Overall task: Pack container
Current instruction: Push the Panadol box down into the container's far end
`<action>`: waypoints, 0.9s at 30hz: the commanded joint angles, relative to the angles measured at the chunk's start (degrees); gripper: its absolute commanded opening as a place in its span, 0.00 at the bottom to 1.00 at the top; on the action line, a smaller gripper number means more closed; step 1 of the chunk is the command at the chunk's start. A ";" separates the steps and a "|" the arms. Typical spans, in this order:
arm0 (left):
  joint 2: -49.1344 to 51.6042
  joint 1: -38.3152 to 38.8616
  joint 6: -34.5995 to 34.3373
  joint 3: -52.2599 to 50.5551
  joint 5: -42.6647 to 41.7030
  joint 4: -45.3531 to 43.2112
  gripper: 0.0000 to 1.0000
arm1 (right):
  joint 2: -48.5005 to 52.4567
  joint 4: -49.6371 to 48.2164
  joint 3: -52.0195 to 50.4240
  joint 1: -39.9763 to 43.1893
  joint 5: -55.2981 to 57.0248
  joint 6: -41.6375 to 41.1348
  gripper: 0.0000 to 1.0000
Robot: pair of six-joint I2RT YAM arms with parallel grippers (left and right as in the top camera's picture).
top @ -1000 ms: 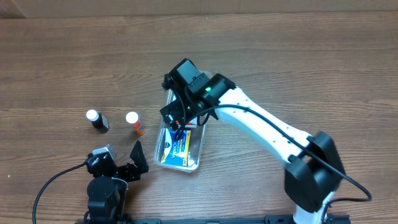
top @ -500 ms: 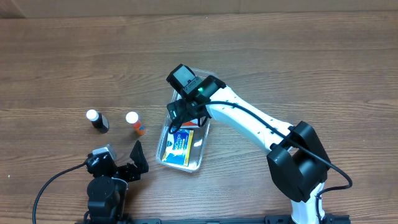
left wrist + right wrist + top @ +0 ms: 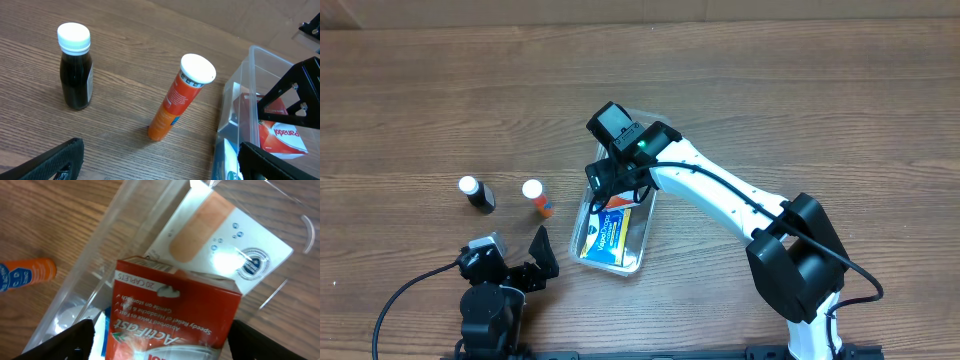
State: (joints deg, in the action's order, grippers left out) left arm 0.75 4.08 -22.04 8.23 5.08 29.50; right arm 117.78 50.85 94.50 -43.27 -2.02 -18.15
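The clear plastic container point(image 3: 638, 240) lies at mid-table and also shows in the left wrist view point(image 3: 245, 95) and the right wrist view point(image 3: 125, 235). Inside it lie a blue and yellow box point(image 3: 603, 240), a white plaster box point(image 3: 220, 245) and a red tablet box point(image 3: 170, 310). My right gripper point(image 3: 612, 190) is low over the container, open, with its fingers point(image 3: 165, 340) on either side of the red box point(image 3: 280, 135). My left gripper point(image 3: 520, 262) is open and empty near the front edge, left of the container point(image 3: 160, 165).
An orange tube with a white cap point(image 3: 537, 198) stands tilted left of the container point(image 3: 177, 100). A dark bottle with a white cap point(image 3: 475, 192) stands further left point(image 3: 75, 67). The orange tube also shows in the right wrist view point(image 3: 25, 272).
The right arm has pulled its elbow in and turned its wrist over the container. The container's near end has shifted slightly. The left arm has not moved.
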 commanded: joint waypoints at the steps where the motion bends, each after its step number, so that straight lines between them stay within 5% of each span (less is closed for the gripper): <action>1: -0.48 -0.31 1.09 -0.15 -0.22 0.02 1.00 | 0.74 0.72 1.64 0.04 2.64 -1.84 0.84; 6: -0.48 -0.31 1.09 -0.15 -0.24 0.02 1.00 | 0.76 0.96 1.64 0.04 2.84 -2.73 0.77; 9: -0.48 -0.31 1.09 -0.15 -0.22 0.02 1.00 | 0.76 1.51 1.64 -0.24 2.82 -3.08 0.96; 16: -0.48 -0.31 1.09 -0.15 -0.24 0.02 1.00 | 1.40 1.09 1.46 -2.43 7.17 -4.72 1.00; 27: -0.48 -0.31 1.07 -0.15 -0.22 0.02 1.00 | 2.86 0.44 0.02 -1.62 10.16 -7.43 0.80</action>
State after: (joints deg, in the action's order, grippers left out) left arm 0.75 4.08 -22.04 8.23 5.08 29.50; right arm 119.85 51.64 94.61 -45.36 6.11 -24.84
